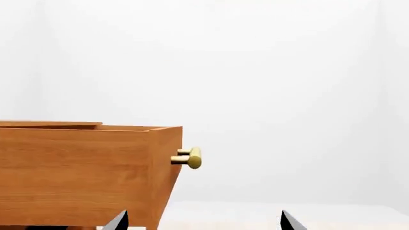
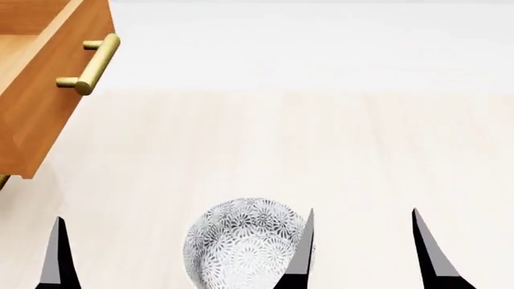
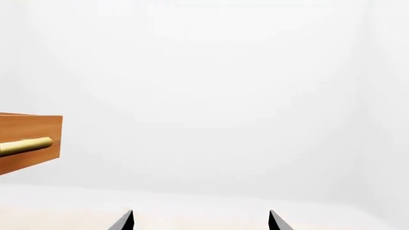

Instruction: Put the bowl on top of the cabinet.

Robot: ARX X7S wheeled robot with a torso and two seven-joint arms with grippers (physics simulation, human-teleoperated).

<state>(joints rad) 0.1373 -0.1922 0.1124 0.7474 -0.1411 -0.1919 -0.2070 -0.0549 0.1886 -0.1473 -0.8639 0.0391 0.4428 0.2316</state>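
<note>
The cabinet [image 2: 40,90] was the biggest thing in front of me, light-brown wood filling the upper left corner of my head view, and what showed of it was an open drawer jutting out, its inside visible from above. My left wrist camera caught the same drawer [image 1: 83,172] side-on, top edge open, front panel slanting down. My right wrist camera got only its corner [image 3: 30,141] at the edge of the picture.

Below that stretched the pale floor [image 2: 321,150], wide and plain, running up to a white background.

Next down in size was the bowl [image 2: 245,244], white with a faint, fine pale-grey pattern, sitting low in my head view, well apart from the cabinet and on the floor. It lay just to the left of my right gripper [image 2: 362,250], and my nearer dark fingertip overlapped its rim in the picture. Whether it touched, I could not tell. My right jaws stood wide apart with nothing between them.

My left gripper [image 1: 203,220] also gaped wide in the wrist view, nothing between the tips.

Smallest was the brass handle [image 2: 90,65], a cylindrical bar on two posts, standing out from the drawer front.
</note>
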